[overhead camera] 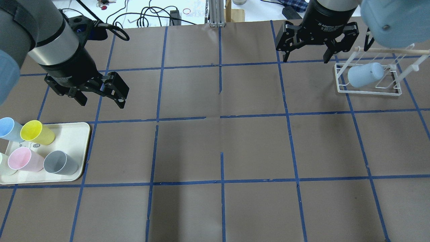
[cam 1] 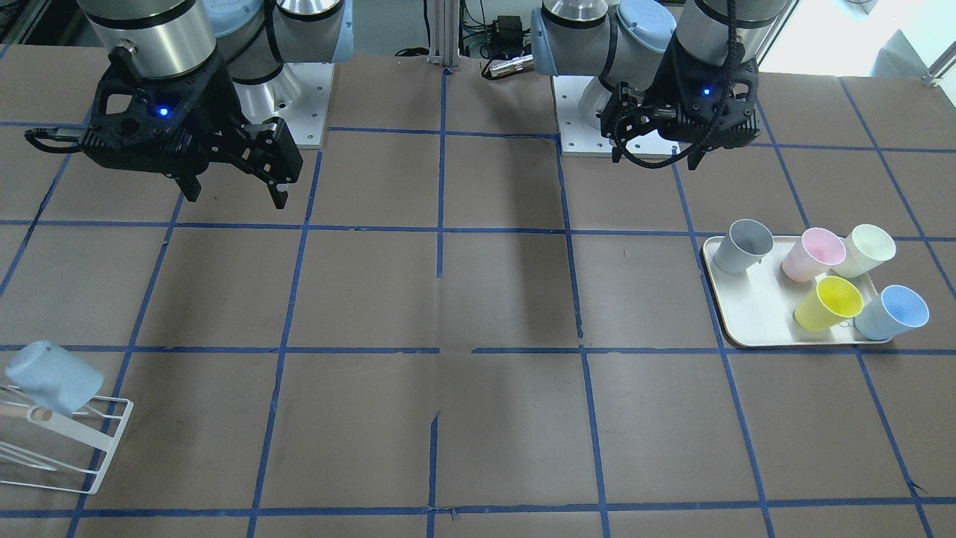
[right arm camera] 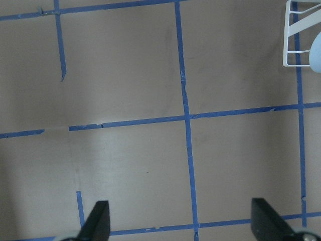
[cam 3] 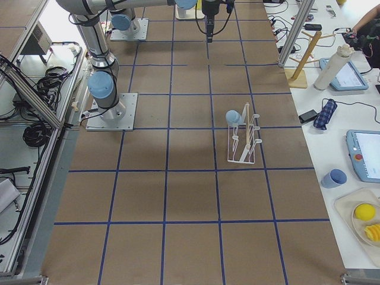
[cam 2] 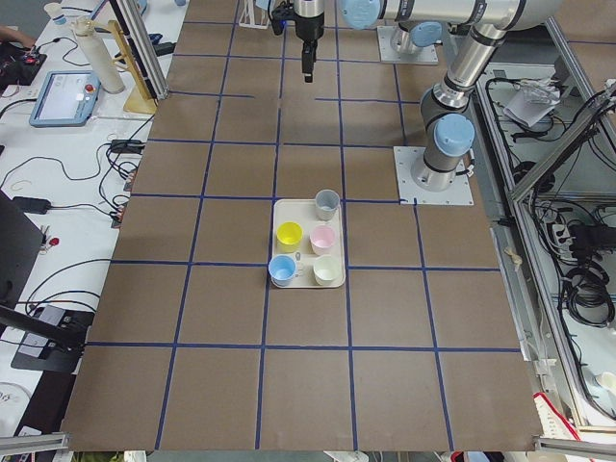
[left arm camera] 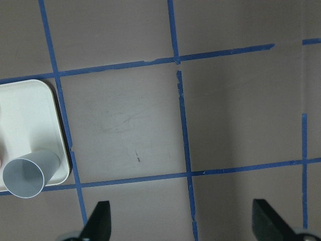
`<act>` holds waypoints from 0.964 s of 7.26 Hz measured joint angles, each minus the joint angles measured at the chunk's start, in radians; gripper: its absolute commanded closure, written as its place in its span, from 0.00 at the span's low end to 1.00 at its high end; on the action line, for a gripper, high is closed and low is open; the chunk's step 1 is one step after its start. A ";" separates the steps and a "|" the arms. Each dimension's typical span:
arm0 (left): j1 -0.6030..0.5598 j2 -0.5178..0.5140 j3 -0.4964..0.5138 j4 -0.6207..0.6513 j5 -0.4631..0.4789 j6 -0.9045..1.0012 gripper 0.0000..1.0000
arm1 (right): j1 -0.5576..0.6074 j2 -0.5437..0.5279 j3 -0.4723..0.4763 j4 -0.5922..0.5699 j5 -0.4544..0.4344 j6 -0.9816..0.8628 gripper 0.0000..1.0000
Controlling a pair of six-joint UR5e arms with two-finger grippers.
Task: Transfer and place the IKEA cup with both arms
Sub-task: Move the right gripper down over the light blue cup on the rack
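One pale light-blue cup (overhead camera: 365,74) hangs tilted on a peg of the white wire rack (overhead camera: 369,90) at the far right; it also shows in the front view (cam 1: 52,376). A second light-blue cup (overhead camera: 8,129) stands on the cream tray (overhead camera: 72,134) at the left, at the tray's corner in the front view (cam 1: 892,312). My left gripper (overhead camera: 100,101) is open and empty above the table, just beyond the tray. My right gripper (overhead camera: 306,58) is open and empty, left of the rack. Both wrist views show spread fingertips (left arm camera: 100,221) (right arm camera: 98,221) over bare table.
The tray (cam 1: 747,321) also holds a yellow cup (cam 1: 827,302), a pink cup (cam 1: 812,254), a grey cup (cam 1: 742,246) and a whitish cup (cam 1: 865,250). The grey cup (left arm camera: 27,173) shows in the left wrist view. Brown table with blue tape grid lies between tray and rack.
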 measured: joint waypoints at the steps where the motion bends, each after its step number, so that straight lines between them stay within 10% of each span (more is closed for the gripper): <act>1: 0.000 0.000 -0.001 0.000 -0.002 -0.004 0.00 | 0.000 -0.001 0.000 0.000 -0.005 -0.001 0.00; 7: 0.000 -0.005 -0.006 0.020 -0.006 -0.016 0.00 | -0.215 0.000 -0.032 -0.003 0.008 -0.291 0.00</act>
